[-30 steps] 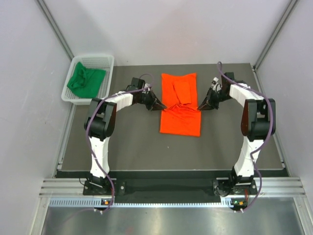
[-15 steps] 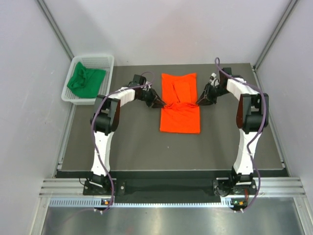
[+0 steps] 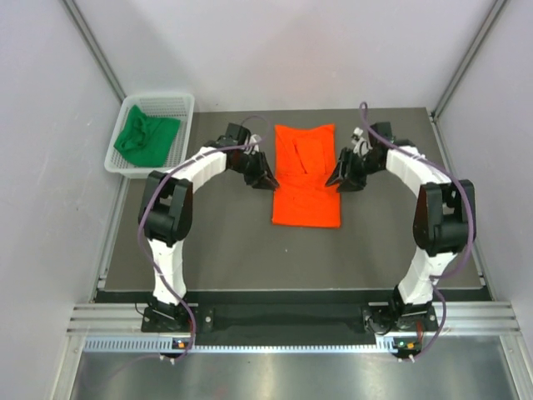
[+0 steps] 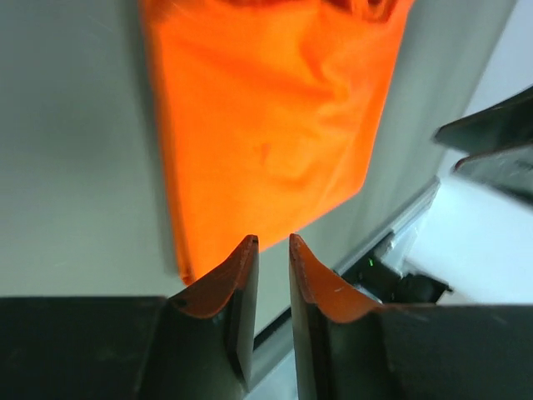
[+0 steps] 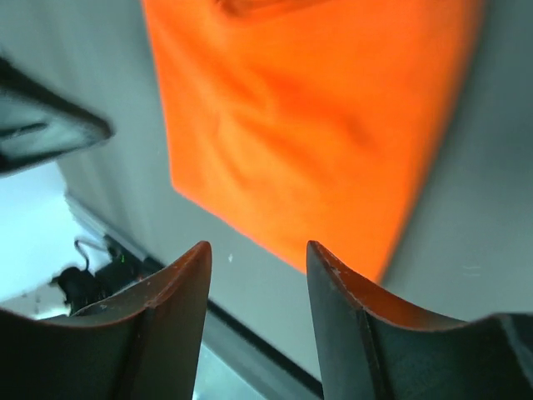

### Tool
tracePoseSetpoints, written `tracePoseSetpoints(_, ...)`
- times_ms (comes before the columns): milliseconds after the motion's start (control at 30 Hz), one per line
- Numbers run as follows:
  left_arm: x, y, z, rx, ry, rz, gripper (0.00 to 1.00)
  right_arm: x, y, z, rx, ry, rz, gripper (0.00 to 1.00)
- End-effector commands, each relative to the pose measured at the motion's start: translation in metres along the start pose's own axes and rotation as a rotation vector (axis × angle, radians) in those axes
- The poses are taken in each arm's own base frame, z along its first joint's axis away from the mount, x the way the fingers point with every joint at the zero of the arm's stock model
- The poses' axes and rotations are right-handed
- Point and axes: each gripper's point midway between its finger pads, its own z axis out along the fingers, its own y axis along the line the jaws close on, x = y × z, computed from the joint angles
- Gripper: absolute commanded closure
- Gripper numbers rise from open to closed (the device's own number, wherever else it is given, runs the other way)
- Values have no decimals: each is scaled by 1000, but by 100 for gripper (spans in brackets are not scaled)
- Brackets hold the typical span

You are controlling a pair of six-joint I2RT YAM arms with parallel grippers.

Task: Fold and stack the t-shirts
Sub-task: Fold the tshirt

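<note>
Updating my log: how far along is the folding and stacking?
Done: the orange shirt lies flat, sides folded in. In hand: nothing; both pairs of jaws stand open beside it. Left: fold it shorter, then fold the green shirt, crumpled in the basket, and stack.

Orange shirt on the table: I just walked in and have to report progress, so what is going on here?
Two robot arms are folding t-shirts. The orange t-shirt lies flat on the dark table, folded into a narrow strip, between the arms. The left claw is beside its left edge and the right claw beside its right edge; both are open and hold nothing. The green t-shirt lies crumpled in the white basket at the far left corner, not yet folded.
</note>
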Motion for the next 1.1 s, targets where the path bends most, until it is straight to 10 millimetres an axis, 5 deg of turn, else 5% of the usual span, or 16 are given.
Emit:
tracePoseSetpoints(0, 11, -24, 19, 156, 34, 35, 75, 22, 25, 22, -121, -23, -12, 51)
tracePoseSetpoints(200, -18, -43, 53, 281, -1, 23, 77, 12, 38, 57, -287, 0, 61, 79)
tracePoseSetpoints(333, -42, -43, 75, 326, -20, -29, 77, -17, 38, 70, -294, -6, 51, 83)
tracePoseSetpoints(367, -46, -39, 80, 317, -16, -42, 77, -33, 40, 68, -299, -22, 49, 83)
tracePoseSetpoints(500, -63, -4, 96, 250, -14, -122, 79, -45, 8, 88, -223, 22, 108, 83)
tracePoseSetpoints(667, -71, 40, 72, 98, -19, -132, 78, -57, -32, 66, -128, -3, 146, 81)
tracePoseSetpoints(767, -68, 42, 50, 27, -27, -51, 72, -58, -38, 41, -77, -22, 91, 77)
tracePoseSetpoints(900, -51, 7, 6, 48, -79, 22, 65, -51, -17, -7, -53, -92, -1, 66)
tracePoseSetpoints(967, -36, -21, -14, 107, -105, 56, 65, -31, -3, -16, -81, -90, -10, 65)
tracePoseSetpoints(1033, -15, -26, -12, 136, -91, 28, 65, -17, 14, -16, -141, -84, 3, 59)
tracePoseSetpoints(1067, -3, -43, -15, 170, -92, 57, 66, 7, 22, -9, -161, -46, 9, 57)
